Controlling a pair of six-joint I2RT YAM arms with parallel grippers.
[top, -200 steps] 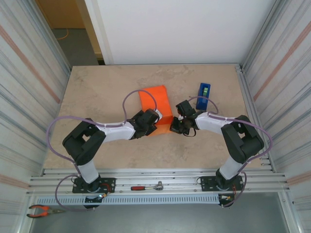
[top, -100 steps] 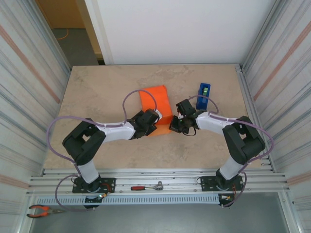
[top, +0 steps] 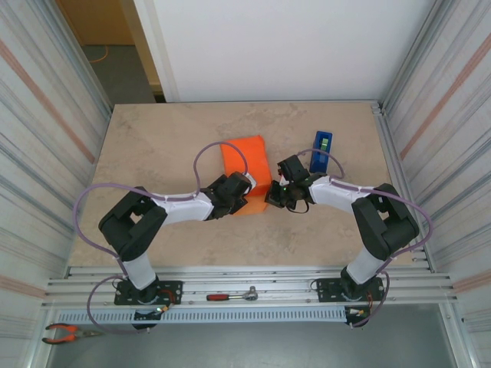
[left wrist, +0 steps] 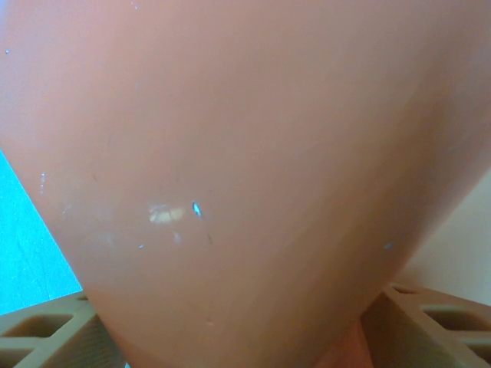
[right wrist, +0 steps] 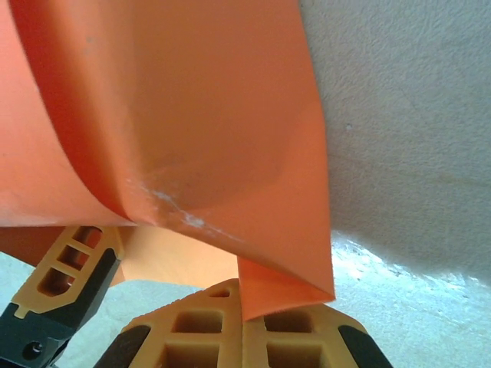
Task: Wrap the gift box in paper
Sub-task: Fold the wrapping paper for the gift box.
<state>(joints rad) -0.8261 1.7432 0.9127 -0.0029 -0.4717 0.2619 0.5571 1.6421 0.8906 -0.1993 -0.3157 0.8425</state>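
top external: high above and behind the arm bases, facing down over the whole table [top: 153,138] | left wrist: pressed against the orange paper [left wrist: 245,153], blurred | right wrist: close, facing past the right gripper [right wrist: 242,326] to paper and table | shared: paper, all 3 views

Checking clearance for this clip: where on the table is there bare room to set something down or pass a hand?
Bare table: the far strip along the white wall; the left side between metal wall and paper; the near middle by the rail. Crowded: the centre, where left gripper and right gripper meet the paper, blue tape dispenser nearby.
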